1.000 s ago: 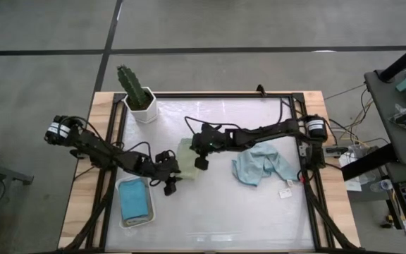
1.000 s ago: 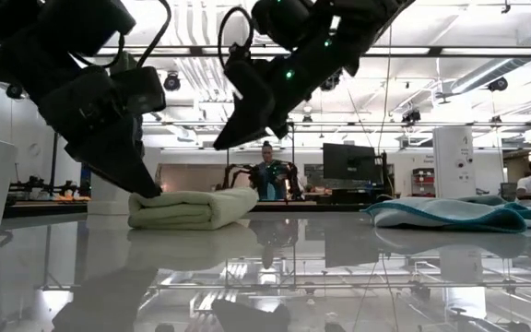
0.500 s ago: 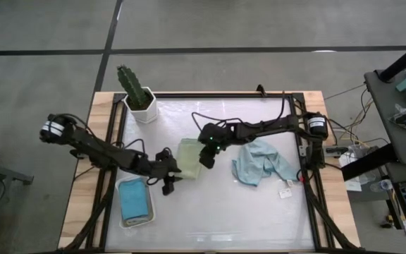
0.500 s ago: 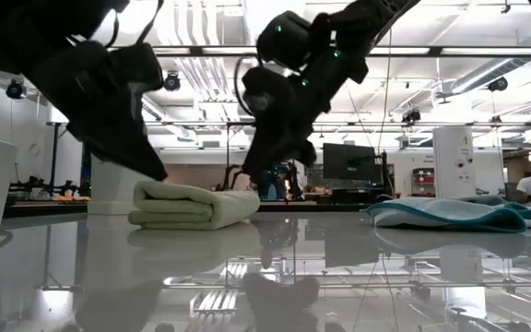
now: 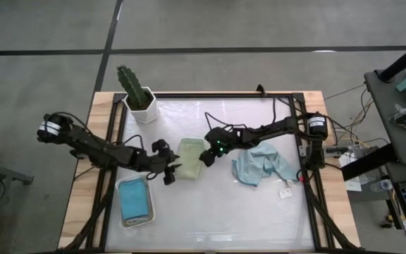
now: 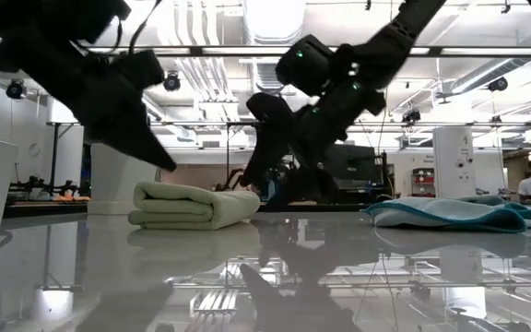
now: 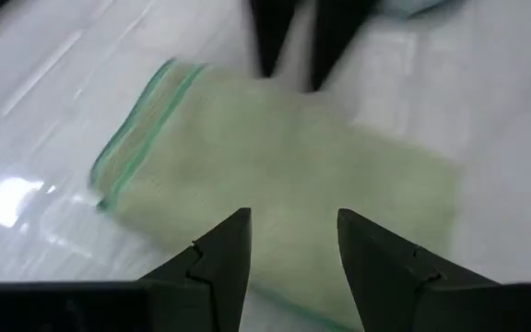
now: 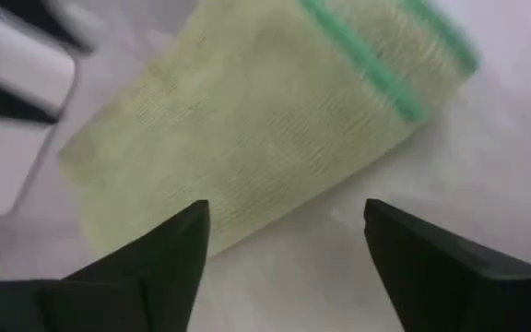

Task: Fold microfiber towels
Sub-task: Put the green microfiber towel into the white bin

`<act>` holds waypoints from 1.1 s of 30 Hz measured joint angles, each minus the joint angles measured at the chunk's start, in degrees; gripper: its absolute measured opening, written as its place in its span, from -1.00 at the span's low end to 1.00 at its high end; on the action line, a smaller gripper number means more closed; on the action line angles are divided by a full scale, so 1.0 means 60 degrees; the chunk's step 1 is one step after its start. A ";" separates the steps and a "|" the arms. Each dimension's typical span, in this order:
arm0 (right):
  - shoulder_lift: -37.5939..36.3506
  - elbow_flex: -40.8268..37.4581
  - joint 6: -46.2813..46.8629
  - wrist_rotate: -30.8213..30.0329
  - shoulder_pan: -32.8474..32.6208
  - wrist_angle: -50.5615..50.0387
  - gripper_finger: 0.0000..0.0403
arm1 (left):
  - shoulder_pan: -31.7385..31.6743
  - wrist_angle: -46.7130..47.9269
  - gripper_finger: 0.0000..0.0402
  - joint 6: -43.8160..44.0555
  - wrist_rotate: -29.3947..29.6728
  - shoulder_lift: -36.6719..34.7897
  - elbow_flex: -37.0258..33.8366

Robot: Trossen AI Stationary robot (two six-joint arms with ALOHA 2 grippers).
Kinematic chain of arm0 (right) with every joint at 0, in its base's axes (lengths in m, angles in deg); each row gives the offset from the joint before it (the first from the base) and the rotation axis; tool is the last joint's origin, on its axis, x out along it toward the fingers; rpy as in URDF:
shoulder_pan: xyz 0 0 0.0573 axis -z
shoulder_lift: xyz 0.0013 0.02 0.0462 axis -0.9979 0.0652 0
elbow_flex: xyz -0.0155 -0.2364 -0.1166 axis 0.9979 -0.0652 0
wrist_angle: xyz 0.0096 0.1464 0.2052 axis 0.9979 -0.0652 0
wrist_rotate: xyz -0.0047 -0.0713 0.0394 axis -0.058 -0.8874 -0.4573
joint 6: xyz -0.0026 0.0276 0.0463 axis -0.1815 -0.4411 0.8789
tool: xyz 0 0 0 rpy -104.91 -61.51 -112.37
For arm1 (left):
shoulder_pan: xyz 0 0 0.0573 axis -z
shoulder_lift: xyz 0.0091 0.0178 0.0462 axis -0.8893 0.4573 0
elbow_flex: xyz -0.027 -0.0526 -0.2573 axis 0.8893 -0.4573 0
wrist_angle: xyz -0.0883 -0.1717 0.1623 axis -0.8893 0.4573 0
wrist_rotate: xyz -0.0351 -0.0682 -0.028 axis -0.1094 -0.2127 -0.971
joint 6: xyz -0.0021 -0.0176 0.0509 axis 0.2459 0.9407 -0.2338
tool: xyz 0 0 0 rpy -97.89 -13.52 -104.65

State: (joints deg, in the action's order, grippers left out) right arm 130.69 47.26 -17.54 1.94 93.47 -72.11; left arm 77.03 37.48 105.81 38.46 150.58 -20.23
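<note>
High view: folded sage-green microfiber towel (image 5: 189,155) looks soft and light; pinch its edge. Left pincer (image 5: 168,171) at nine o'clock and right pincer (image 5: 208,156) at three o'clock both gape, empty.

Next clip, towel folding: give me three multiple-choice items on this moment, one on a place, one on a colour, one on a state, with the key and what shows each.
1. Where is the teal towel?
A. in the white tray
B. beside the cactus
C. under the right arm

2. What colour is the folded towel between the two hands?
A. grey
B. sage green
C. yellow

3. How does the right hand stand?
A. shut on the folded towel
B. open, off the towel
C. shut on the tray rim

Key:
1 A: the teal towel lies inside the white tray.
2 B: the folded towel is sage green.
3 B: the right hand shows spread fingers clear of the cloth; the left hand waits opposite.
</note>
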 joint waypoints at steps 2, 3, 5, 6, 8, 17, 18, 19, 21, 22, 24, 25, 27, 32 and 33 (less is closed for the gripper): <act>0.0117 -0.0295 0.0338 0.0013 -0.0070 0.0697 0.45 | -0.0140 0.0027 -0.26 0.0230 0.0063 0.0109 -0.0131; 0.0218 -0.0417 0.0485 0.0017 -0.0105 0.1053 0.47 | -0.0166 0.0006 -0.26 0.0326 0.0075 0.0222 -0.0159; 0.0425 -0.0542 0.0747 0.0004 -0.0171 0.1729 0.50 | -0.0182 0.0063 -0.26 0.0475 0.0065 0.0434 -0.0216; 0.0524 -0.0561 0.0828 0.0003 -0.0186 0.2001 0.51 | -0.0182 0.0087 -0.26 0.0495 0.0057 0.0554 -0.0223; 0.0788 -0.0509 0.0910 -0.0006 -0.0215 0.2464 0.52 | -0.0185 -0.0022 -0.26 0.0497 -0.0029 0.0820 -0.0194; 0.1661 0.0547 0.0231 0.0238 -0.0372 0.2815 0.51 | -0.0186 -0.0077 -0.26 0.1012 -0.0116 0.1791 -0.0117; 0.1705 0.0626 0.0196 0.0251 -0.0387 0.2782 0.50 | -0.0186 -0.0073 -0.26 0.1022 -0.0141 0.1820 -0.0106; 0.1792 0.0735 0.0141 0.0251 -0.0398 0.2807 0.49 | -0.0186 -0.0070 -0.26 0.1029 -0.0170 0.1860 -0.0081; 0.1822 0.0820 0.0025 0.0204 -0.0416 0.2818 0.43 | -0.0186 -0.0065 -0.26 0.1030 -0.0240 0.1866 -0.0053; 0.1822 0.0820 0.0000 0.0170 -0.0416 0.2838 0.38 | -0.0189 -0.0030 -0.26 0.1030 -0.0279 0.1857 -0.0029; 0.1812 0.0811 -0.0096 0.0032 -0.0416 0.2900 0.23 | -0.0186 0.0009 -0.26 0.1019 -0.0314 0.1826 0.0018; 0.1785 0.0798 -0.0156 0.0020 -0.0416 0.2891 0.13 | -0.0186 0.0037 -0.26 0.0997 -0.0361 0.1784 0.0042; 0.1764 0.0791 -0.0311 0.0001 -0.0416 0.3013 -0.09 | -0.0186 0.0044 -0.26 0.0990 -0.0418 0.1657 0.0093; 0.1764 0.0791 -0.0713 0.0052 -0.0499 0.3186 -0.71 | -0.0168 0.0394 -0.26 0.0984 -0.0760 0.0932 0.0199; 0.1746 0.0791 -0.0781 0.0079 -0.0518 0.3186 -0.82 | -0.0168 0.0604 -0.26 0.0986 -0.0858 0.0705 0.0218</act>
State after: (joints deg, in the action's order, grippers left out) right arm 141.16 52.01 -22.22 2.42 90.36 -52.99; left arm 76.02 41.11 111.73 33.32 154.82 -18.92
